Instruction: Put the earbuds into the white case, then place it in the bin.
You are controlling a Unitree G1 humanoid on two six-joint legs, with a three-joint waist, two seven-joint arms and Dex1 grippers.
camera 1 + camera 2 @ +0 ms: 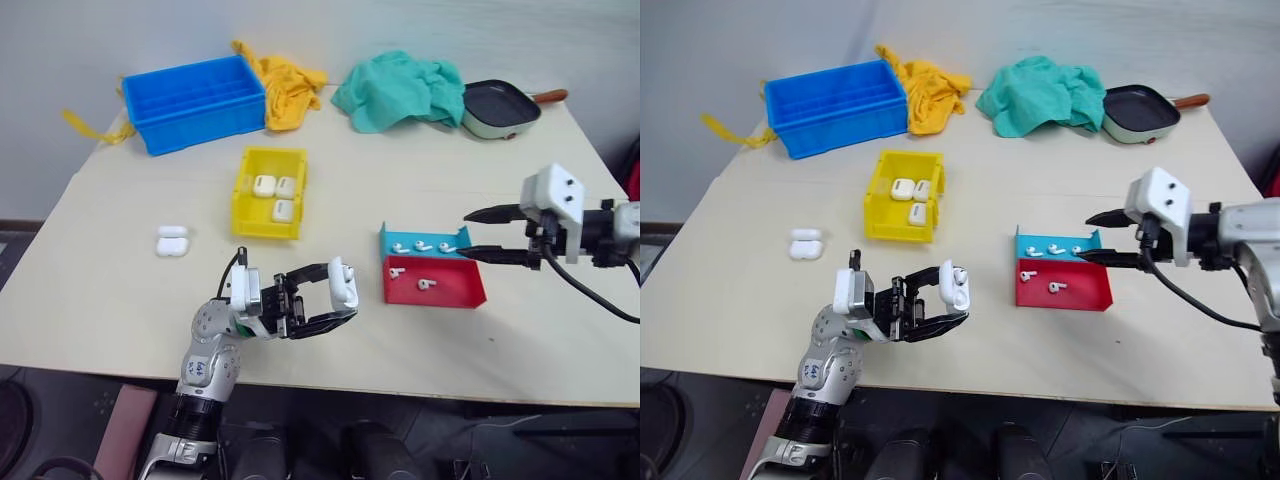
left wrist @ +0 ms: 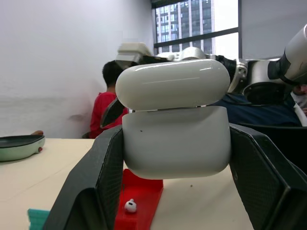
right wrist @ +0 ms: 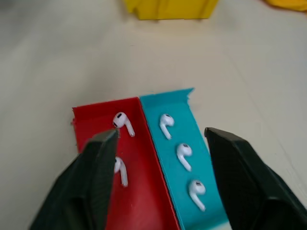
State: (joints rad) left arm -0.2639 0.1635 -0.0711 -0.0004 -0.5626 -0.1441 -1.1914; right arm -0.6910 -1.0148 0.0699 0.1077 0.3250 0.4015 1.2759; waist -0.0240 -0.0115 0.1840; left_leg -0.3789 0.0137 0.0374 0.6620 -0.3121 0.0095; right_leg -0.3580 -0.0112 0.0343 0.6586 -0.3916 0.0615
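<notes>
— Tabletop (image 1: pixel 120 300) first: what sits on it?
— At eleven o'clock a blue crate (image 1: pixel 195 103); near centre the bin (image 1: pixel 269 192), three closed cases inside; at four o'clock a red tray (image 1: pixel 433 281) touching a teal tray (image 1: pixel 425 242).
— And the claws?
— Left claw (image 1: pixel 333 293), at six o'clock, is clamped on the white case (image 1: pixel 344 282) (lid wide open). Right claw (image 1: pixel 482 234) hangs over the trays, fingers apart.
— Earbuds?
— The earbuds (image 3: pixel 168 126): three in teal, two in red. Another case (image 1: pixel 172 241) lies at nine o'clock.
</notes>
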